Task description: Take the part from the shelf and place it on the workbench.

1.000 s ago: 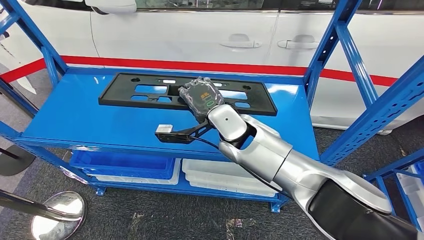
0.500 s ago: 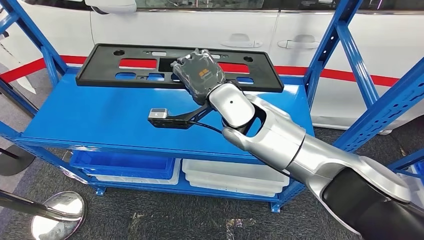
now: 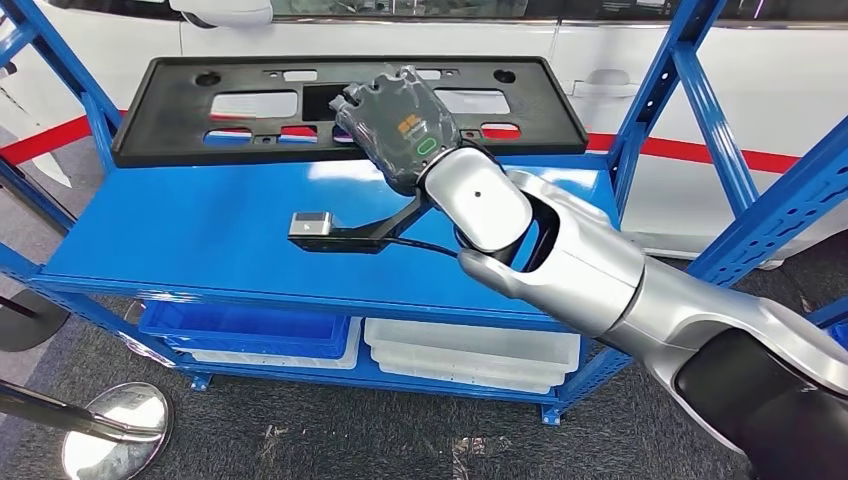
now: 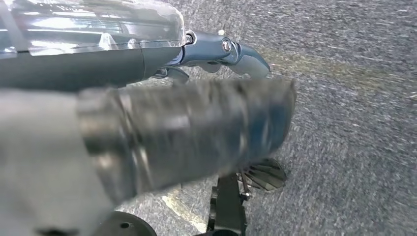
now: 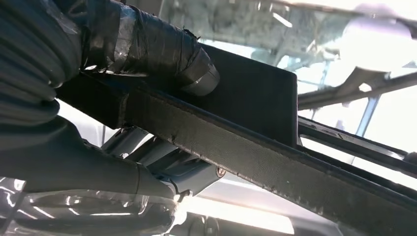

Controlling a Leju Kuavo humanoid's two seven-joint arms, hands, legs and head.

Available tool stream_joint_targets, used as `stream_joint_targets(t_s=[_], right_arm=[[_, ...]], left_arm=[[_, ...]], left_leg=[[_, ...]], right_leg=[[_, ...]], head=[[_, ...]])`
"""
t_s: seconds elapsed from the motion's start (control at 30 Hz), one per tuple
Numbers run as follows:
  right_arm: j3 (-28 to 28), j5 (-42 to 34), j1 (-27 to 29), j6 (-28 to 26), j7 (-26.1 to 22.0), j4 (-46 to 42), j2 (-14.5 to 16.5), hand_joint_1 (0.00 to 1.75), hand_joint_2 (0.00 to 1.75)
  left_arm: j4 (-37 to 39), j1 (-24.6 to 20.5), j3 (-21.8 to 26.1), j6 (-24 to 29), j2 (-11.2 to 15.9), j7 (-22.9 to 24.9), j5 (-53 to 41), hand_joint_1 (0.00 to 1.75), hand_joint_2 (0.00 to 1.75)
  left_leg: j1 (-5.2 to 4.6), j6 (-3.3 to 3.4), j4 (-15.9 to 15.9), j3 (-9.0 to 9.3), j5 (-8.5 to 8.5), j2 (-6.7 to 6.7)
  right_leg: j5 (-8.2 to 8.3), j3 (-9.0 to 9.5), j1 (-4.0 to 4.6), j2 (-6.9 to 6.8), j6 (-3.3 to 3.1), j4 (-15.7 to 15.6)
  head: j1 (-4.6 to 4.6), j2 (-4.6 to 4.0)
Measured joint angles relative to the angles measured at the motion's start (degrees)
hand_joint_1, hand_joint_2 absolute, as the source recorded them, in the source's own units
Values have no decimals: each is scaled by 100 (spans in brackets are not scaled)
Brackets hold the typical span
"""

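Note:
The part [image 3: 150, 120] is a long flat black plastic plate with several cut-outs. My right hand [image 3: 395, 125] grips it near the middle of its near edge and holds it raised above the blue shelf [image 3: 200, 230], its face tilted towards me. In the right wrist view the taped thumb [image 5: 162, 54] presses on the part's [image 5: 255, 98] dark face, with the fingers beneath its edge. My left hand [image 4: 196, 123] hangs low over the grey floor, blurred, fingers stretched out with nothing in them.
Blue shelf uprights [image 3: 650, 90] stand to the right and at the far left. A white car [image 3: 400, 35] is right behind the shelf. Below the top board lie a blue bin [image 3: 250, 330] and white trays [image 3: 470, 355]. A chrome stanchion base [image 3: 110, 430] stands on the floor.
The part lay flat on the shelf a second ago. My right hand has lifted it up and tilted it, and its far edge now stands in front of the car door.

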Motion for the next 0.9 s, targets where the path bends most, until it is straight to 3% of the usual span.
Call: stream_joint_targets(t_s=[0.37,0.9], right_arm=[[37,280,-125,390,-202,-1016,-70,175,175],[651,299,-181,531,-328,-1791,-60,175,175]], left_arm=[[0,1,1,-49,-20,-66,-4,0,175],[0,-2,-1,-24,-24,-54,-56,0,175]], left_leg=[[0,0,1,-9,0,1],[0,4,1,-13,-4,-1]], right_leg=[[0,0,0,-1,0,-6],[-1,1,0,-3,1,-11]], head=[[3,0],[1,0]])
